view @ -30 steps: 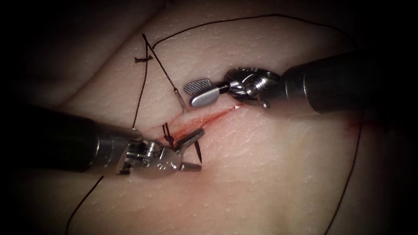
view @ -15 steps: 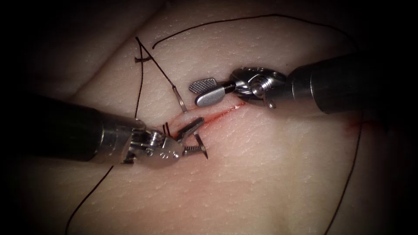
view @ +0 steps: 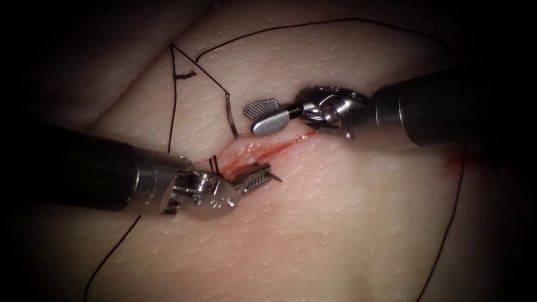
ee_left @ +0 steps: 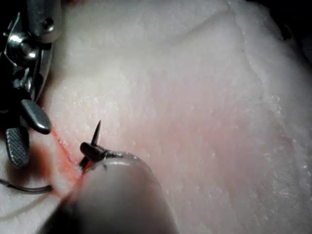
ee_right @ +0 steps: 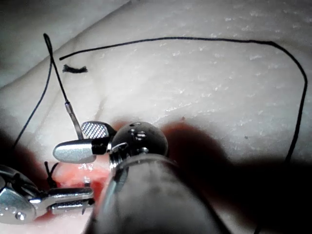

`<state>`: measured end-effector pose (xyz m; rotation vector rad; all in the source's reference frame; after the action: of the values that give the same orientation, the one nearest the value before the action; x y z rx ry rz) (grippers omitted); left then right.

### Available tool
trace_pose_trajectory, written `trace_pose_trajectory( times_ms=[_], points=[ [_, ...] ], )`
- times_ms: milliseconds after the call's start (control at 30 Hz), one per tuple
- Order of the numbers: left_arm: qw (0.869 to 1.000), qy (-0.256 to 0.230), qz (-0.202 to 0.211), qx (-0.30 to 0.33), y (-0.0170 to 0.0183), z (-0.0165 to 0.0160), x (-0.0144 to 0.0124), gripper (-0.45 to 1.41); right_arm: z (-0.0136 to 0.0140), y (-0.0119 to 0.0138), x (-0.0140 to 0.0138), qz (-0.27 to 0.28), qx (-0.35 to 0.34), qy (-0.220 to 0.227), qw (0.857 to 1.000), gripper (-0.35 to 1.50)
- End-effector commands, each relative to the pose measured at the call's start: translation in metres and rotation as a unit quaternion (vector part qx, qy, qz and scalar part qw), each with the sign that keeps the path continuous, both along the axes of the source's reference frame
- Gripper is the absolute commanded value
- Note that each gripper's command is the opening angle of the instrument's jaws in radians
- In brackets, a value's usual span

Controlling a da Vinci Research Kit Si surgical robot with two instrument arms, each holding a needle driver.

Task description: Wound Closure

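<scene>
1. Needle (view: 231, 120): it passes through the tissue (view: 335, 223) across the cut (view: 268, 151); its thread end stands out on the left side and its tip (view: 276, 178) comes out on the right.
2. The left tool (view: 254, 180) lies low along the cut, clenched on the needle just behind the tip.
3. The right tool (view: 263, 117) hovers just beside the needle's tail, jaws apart, grasping nothing.
4. The thread (view: 335, 22) loops widely over the tissue.

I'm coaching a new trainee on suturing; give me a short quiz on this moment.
1. True or false: the right tool holds the needle.
2. What grips the needle near its tip?
A. left tool
B. right tool
C. nothing
3. The needle's tail stands out of the tissue on the cut's ____ side.

Key: 1 false, its jaws are open and empty; 2 A; 3 left.
</scene>
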<state>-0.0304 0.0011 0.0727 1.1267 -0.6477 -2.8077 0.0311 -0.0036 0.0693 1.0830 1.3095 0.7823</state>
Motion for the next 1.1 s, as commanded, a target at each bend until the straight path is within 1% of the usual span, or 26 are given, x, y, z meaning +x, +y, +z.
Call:
trace_pose_trajectory(
  times_ms=[33, 133, 233, 300, 367, 400, 467, 533, 600, 633, 667, 767, 867, 900, 1000, 1033, 1100],
  points=[
    [1.000, -0.010, -0.004, 0.009, -0.0005, 0.0005, -0.0004, -0.45, 0.0003, -0.0004, 0.0003, -0.001, 0.001, 0.002, 1.000, 1.15],
    [0.999, -0.031, -0.003, 0.044, -0.0008, 0.0003, -0.0004, -0.45, 0.0002, -0.0003, -0.0001, -0.003, 0.002, 0.002, 1.000, 1.15],
    [0.995, -0.062, -0.021, 0.079, -0.0011, -0.0001, -0.0005, -0.45, 0.0001, -0.0004, -0.0005, -0.005, 0.002, 0.003, 1.000, 1.10],
    [0.989, -0.091, -0.033, 0.111, -0.0014, -0.0005, -0.0006, -0.45, 0.0001, -0.0004, -0.0007, -0.006, 0.002, 0.004, 1.000, 1.04],
    [0.981, -0.121, -0.044, 0.146, -0.0016, -0.0012, -0.0007, -0.45, 0.0001, -0.0004, -0.0010, -0.007, 0.003, 0.005, 1.000, 0.99],
    [0.977, -0.132, -0.048, 0.161, -0.0017, -0.0015, -0.0007, -0.45, 0.0001, -0.0004, -0.0012, -0.008, 0.000, 0.006, 1.000, 0.89],
    [0.969, -0.150, -0.059, 0.189, -0.0017, -0.0022, -0.0007, -0.45, 0.0000, -0.0005, -0.0014, -0.008, -0.021, 0.010, 1.000, 0.76],
    [0.956, -0.174, -0.070, 0.225, -0.0018, -0.0031, -0.0008, -0.45, 0.0000, -0.0004, -0.0016, -0.006, -0.049, 0.017, 0.999, 0.61],
    [0.944, -0.196, -0.073, 0.255, -0.0018, -0.0040, -0.0008, -0.45, 0.0001, -0.0004, -0.0018, -0.005, -0.067, 0.020, 0.998, 0.36],
    [0.940, -0.203, -0.073, 0.265, -0.0018, -0.0044, -0.0007, -0.45, 0.0001, -0.0003, -0.0019, -0.005, -0.069, 0.021, 0.997, 0.29],
    [0.937, -0.208, -0.071, 0.271, -0.0018, -0.0048, -0.0007, -0.45, 0.0001, -0.0003, -0.0019, -0.005, -0.072, 0.021, 0.997, 0.27],
    [0.923, -0.227, -0.074, 0.302, -0.0019, -0.0059, -0.0007, -0.45, 0.0002, -0.0002, -0.0019, -0.005, -0.090, 0.023, 0.996, 0.27],
    [0.906, -0.246, -0.075, 0.336, -0.0024, -0.0070, -0.0008, -0.45, 0.0002, -0.0001, -0.0019, -0.016, -0.116, 0.018, 0.993, 0.49],
    [0.899, -0.253, -0.074, 0.351, -0.0026, -0.0075, -0.0008, -0.45, 0.0002, -0.0001, -0.0019, -0.023, -0.130, 0.014, 0.991, 0.51],
    [0.881, -0.272, -0.079, 0.379, -0.0028, -0.0089, -0.0011, -0.45, 0.0002, -0.0001, -0.0018, -0.034, -0.144, 0.009, 0.989, 0.51],
    [0.877, -0.276, -0.079, 0.384, -0.0028, -0.0094, -0.0012, -0.45, 0.0002, -0.0001, -0.0018, -0.033, -0.147, 0.009, 0.989, 0.51],
    [0.867, -0.288, -0.082, 0.399, -0.0027, -0.0103, -0.0014, -0.45, 0.0002, -0.0001, -0.0019, -0.033, -0.153, 0.011, 0.988, 0.42]
  ],
)
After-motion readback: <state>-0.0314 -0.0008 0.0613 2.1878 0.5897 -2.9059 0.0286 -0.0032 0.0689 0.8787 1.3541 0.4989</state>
